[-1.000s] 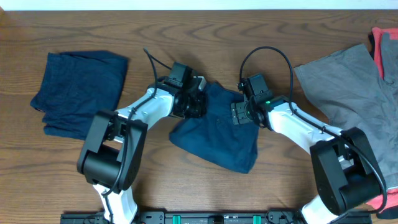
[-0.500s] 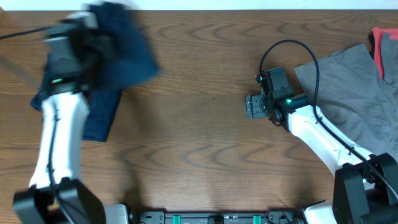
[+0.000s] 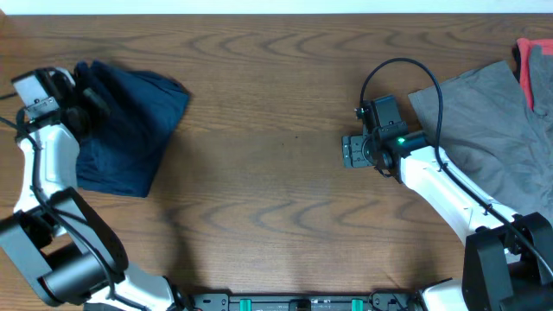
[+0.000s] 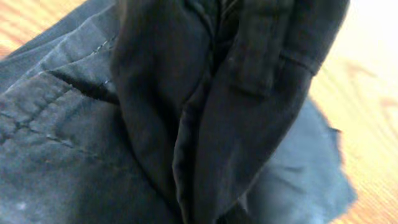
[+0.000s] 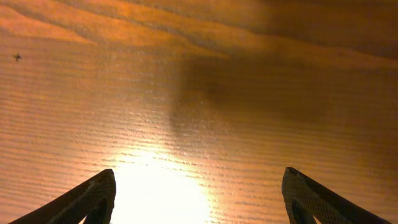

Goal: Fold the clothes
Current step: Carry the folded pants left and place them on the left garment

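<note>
As the left arm (image 3: pixel 36 168) reaches navy clothes (image 3: pixel 130 130), right jaws hover apart.

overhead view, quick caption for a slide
Left gripper at the piled navy clothes, right gripper open above the wooden table, grey garment at right.

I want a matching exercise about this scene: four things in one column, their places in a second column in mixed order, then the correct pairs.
Things
1. navy clothes
2. grey garment
3. red garment
4. right gripper

Places
A. over bare wood, a little right of the middle
B. at the far right edge, next to the grey cloth
C. at the left end of the table
D. spread flat on the right side

Pairs: 1-C, 2-D, 3-B, 4-A
</note>
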Available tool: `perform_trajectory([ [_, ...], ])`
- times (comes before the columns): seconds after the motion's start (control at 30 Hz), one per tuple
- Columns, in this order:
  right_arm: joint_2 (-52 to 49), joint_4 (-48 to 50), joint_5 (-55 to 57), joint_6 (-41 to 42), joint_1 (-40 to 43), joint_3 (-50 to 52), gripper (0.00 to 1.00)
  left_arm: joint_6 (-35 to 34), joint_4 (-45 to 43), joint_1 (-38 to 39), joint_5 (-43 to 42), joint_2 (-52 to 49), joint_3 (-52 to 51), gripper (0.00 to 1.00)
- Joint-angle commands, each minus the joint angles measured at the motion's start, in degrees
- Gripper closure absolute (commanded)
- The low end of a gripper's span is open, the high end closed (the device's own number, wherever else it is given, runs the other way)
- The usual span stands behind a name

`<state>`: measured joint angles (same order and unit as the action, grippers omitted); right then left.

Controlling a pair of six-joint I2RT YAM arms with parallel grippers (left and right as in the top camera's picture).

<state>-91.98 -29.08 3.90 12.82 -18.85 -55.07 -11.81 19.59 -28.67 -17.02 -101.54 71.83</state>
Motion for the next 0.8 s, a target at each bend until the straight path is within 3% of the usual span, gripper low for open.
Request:
perform_trajectory([
  [0.0, 0.5, -0.2, 0.4, 0.4, 0.1, -0.4, 0.17, -0.1, 0.9, -1.7, 1.6, 0.2, -0.4, 0.93],
  [0.1, 0.5, -0.2, 0.4, 0.4, 0.1, -0.4, 0.16, -1.3, 1.8, -3.5, 1.7, 0.2, -0.4, 0.93],
  [0.13, 0.5, -0.2, 0.4, 0.4, 0.1, -0.4, 0.15, -2.0, 2.3, -4.0, 1.7, 0.2, -0.4, 0.88],
  [0.17, 0.5, -0.2, 0.4, 0.4, 0.1, -0.4, 0.15, -3.1, 2.7, -4.7, 1.8, 0.2, -0.4, 0.74],
  [0.2, 0.5, -0.2, 0.4, 0.4, 0.1, -0.4, 0.14, -3.8, 3.1, -5.3, 2.3, 0.2, -0.4, 0.44],
  [0.23, 0.5, -0.2, 0.3, 0.4, 0.1, -0.4, 0.12, -5.2, 3.7, -5.9, 3.5, 0.2, -0.4, 0.28],
  [0.27, 0.5, -0.1, 0.3, 0.4, 0.1, -0.4, 0.10, -6.4, 4.1, -6.5, 4.4, 0.2, -0.4, 0.26],
  [0.33, 0.5, -0.1, 0.4, 0.4, 0.1, -0.4, 0.06, -6.5, 4.9, -7.6, 4.7, 0.2, -0.4, 0.02],
  [0.77, 0.5, -0.1, -0.3, 0.4, 0.1, -0.3, 0.02, -10.8, 6.2, -9.7, 4.6, 5.9, -0.3, 0.02],
])
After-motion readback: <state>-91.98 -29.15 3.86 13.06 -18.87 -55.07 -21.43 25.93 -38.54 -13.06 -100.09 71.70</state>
